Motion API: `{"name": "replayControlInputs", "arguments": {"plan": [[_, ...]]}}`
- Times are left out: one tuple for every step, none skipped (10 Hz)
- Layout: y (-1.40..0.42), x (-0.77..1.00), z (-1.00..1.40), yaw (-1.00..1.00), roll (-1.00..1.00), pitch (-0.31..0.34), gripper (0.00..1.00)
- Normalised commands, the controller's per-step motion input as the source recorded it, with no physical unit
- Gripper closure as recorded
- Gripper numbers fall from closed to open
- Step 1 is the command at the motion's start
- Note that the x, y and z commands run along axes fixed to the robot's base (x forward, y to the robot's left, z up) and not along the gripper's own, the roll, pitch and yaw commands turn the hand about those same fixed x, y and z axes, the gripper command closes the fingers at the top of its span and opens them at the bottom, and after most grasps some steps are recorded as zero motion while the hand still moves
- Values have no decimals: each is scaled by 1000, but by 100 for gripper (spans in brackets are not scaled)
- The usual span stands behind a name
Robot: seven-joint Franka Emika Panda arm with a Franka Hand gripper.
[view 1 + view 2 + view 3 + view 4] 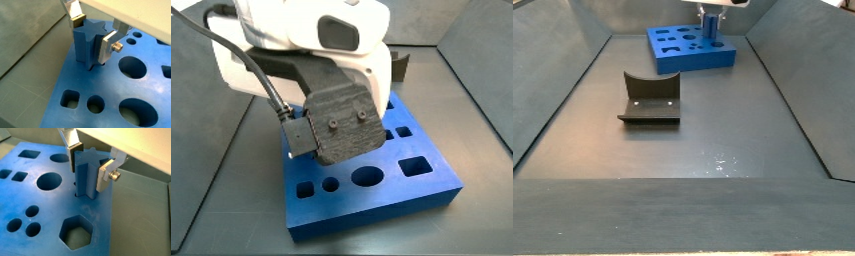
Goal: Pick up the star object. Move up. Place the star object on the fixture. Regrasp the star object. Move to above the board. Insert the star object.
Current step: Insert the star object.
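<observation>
Grey floor, walled bin. My end effector (93, 41) over board (40, 213) near its edge, fingers clamped on star object (85, 175), upright, lower end at a cutout. Fixture (648, 101) well apart, mid-floor. Risk: star points misaligned with hole, peg jams or tilts.

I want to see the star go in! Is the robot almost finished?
Nearly! The fixture is empty, so those steps look done. The gripper holds the star object upright, its lower end at a cutout in the board. Pushing it down and letting go remain.
</observation>
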Motion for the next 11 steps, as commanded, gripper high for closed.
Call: {"name": "replayControlInputs", "arguments": {"plan": [[0, 0, -1000, 0, 14, -46, 100], [0, 20, -1000, 0, 29, 0, 100], [0, 140, -1000, 0, 0, 0, 100], [0, 151, -554, 0, -6, 3, 100], [0, 134, -594, 0, 0, 40, 100], [0, 57, -826, 0, -14, 0, 100], [0, 129, -460, 0, 0, 34, 100], [0, 0, 0, 0, 0, -6, 100], [0, 0, 0, 0, 0, -9, 100], [0, 0, 0, 0, 51, 0, 100], [0, 0, 0, 0, 14, 0, 100]]}}
